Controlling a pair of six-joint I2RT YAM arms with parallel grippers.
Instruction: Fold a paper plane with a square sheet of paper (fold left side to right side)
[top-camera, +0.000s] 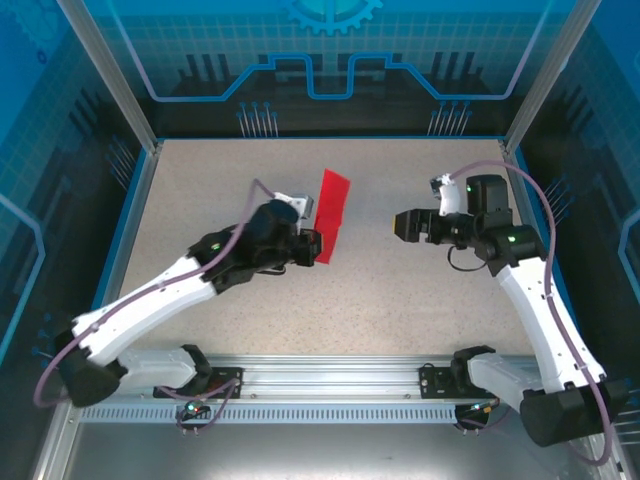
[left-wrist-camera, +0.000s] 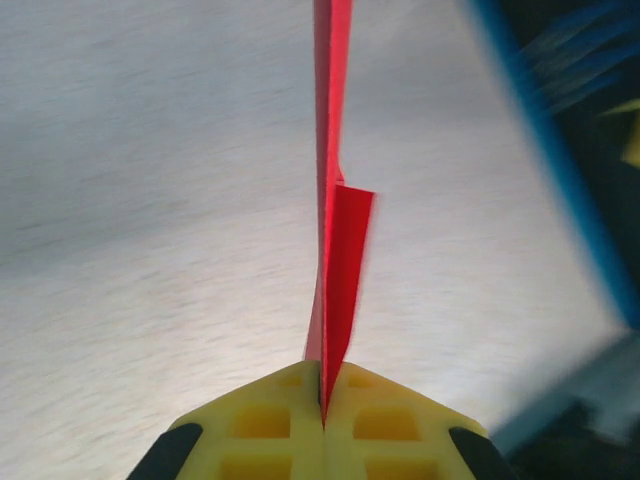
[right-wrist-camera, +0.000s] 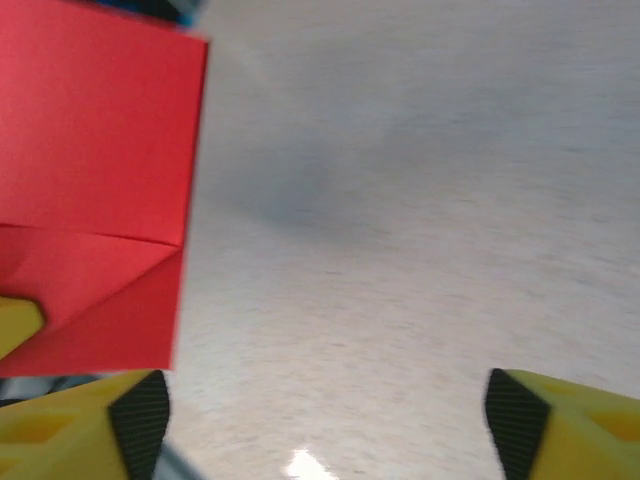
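— While the left arm (top-camera: 170, 285) reaches out over the speckled table (top-camera: 400, 300), where does the red paper sheet (top-camera: 331, 210) lie from its hand?

— Straight ahead of it. The left gripper (top-camera: 312, 247) has its yellow pads (left-wrist-camera: 270, 420) pressed together on the sheet's near end. The long axis runs on from the fingertips toward the far side. From that wrist the paper is seen edge-on, standing upright.

— And the right arm (top-camera: 535, 300)?

— Its hand, the right gripper (top-camera: 402, 224), is off to the sheet's right, apart from it and facing its broad side. The jaws stand wide with nothing between them. From its own camera the red face lies ahead and to the left of the fingers.

— So which hand is nearer?

— The left one, since it has the sheet. Between the right gripper and the paper I see just table top. The blue rim (top-camera: 135, 220) is well outside both hands.

— Anything smaller?

— A folded flap (left-wrist-camera: 348, 260) springs a little to the right of the main layer, close ahead of the left pads. I'd judge that any pressing would have to come in sideways from the right hand toward that flap.
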